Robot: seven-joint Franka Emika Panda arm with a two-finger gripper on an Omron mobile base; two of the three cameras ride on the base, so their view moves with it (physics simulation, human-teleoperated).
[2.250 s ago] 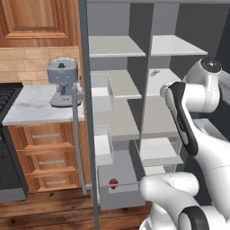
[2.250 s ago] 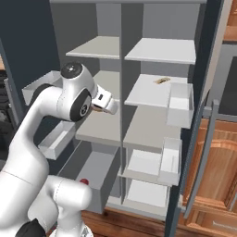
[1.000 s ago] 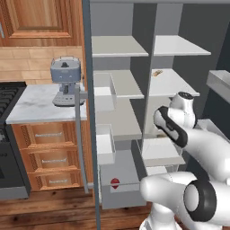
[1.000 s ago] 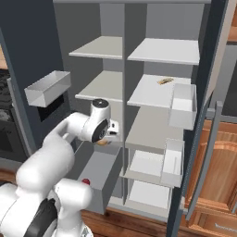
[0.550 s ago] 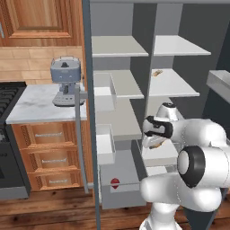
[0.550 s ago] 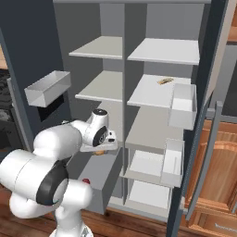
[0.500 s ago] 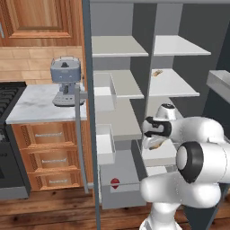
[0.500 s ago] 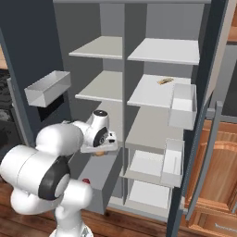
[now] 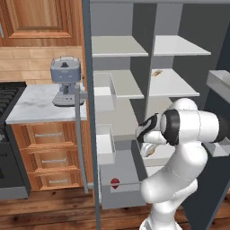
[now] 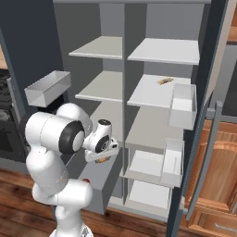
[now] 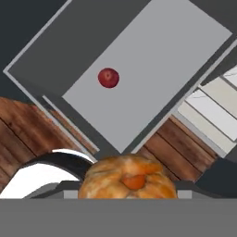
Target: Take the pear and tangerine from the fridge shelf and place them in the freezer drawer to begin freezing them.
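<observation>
A simulated kitchen with a wood-plank floor (image 9: 45, 211) frames an open grey fridge (image 10: 115, 28) whose two columns carry pale shelves. In the right base view the open fridge door (image 10: 203, 115) stands at 3 o'clock with translucent door bins (image 10: 183, 105) hung on it, and in the left base view the other door's edge runs down the middle with more bins. At 9 o'clock in the left base view a marble counter (image 9: 31, 105) tops wooden drawers (image 9: 49, 155) and carries a grey coffee machine (image 9: 65, 81); a black stove (image 9: 6, 96) sits at the far left.

The freezer drawer (image 9: 117, 191) is pulled out at the bottom of the fridge, at 6 o'clock in the left base view. In the hand view its grey floor (image 11: 139, 88) stretches across the upper half. The pear (image 11: 108, 77) lies on that floor, at about 11 o'clock from the picture's centre; it also shows as a red spot in the drawer in the left base view.

On a fridge shelf (image 10: 155, 90) in the right column, a flat tan-yellow scrap (image 10: 164, 82) lies near the back.

The gripper (image 10: 104, 156) hangs above the drawer, jaws closed around the tangerine (image 11: 129, 178), which sits at 6 o'clock in the hand view, directly over the drawer's near edge.
</observation>
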